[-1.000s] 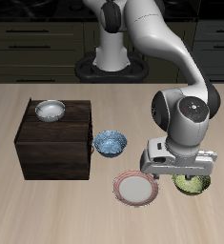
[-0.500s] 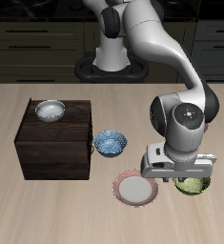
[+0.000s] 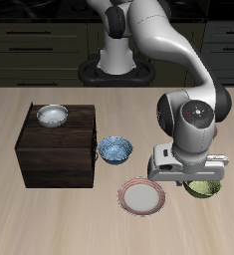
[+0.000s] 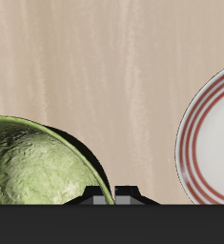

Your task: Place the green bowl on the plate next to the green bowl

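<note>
A: How many of each thing do you count?

B: Three bowls and one plate; the green bowl (image 3: 203, 188) is held just above the wooden surface (image 3: 49, 214) near its front edge, mostly hidden under the arm's head in the outside view; the blue bowl (image 3: 115, 149) stands farther back, just beside a dark wooden box (image 3: 55, 157); a silver bowl (image 3: 52, 116) rests on top of that box; the plate (image 3: 141, 196) with the pink-red rim lies flat near the front edge, between the green bowl and the box.

A: And the end effector (image 3: 188, 180)?

B: It hangs low over the green bowl; its fingertips show at the bottom of the wrist view, nearly together and closed on the bowl's rim.

A: Any open room?

B: Bare wood shows behind the green bowl and the plate, and along the front edge before the box; the green bowl and the plate are near each other but apart.

A: What does the wrist view add?

B: It shows the bowl's mottled olive inside (image 4: 37, 167) and its rim close up, the plate's ringed edge (image 4: 201, 143), and a strip of bare wood between them; it shows neither the box nor the other two bowls.
</note>
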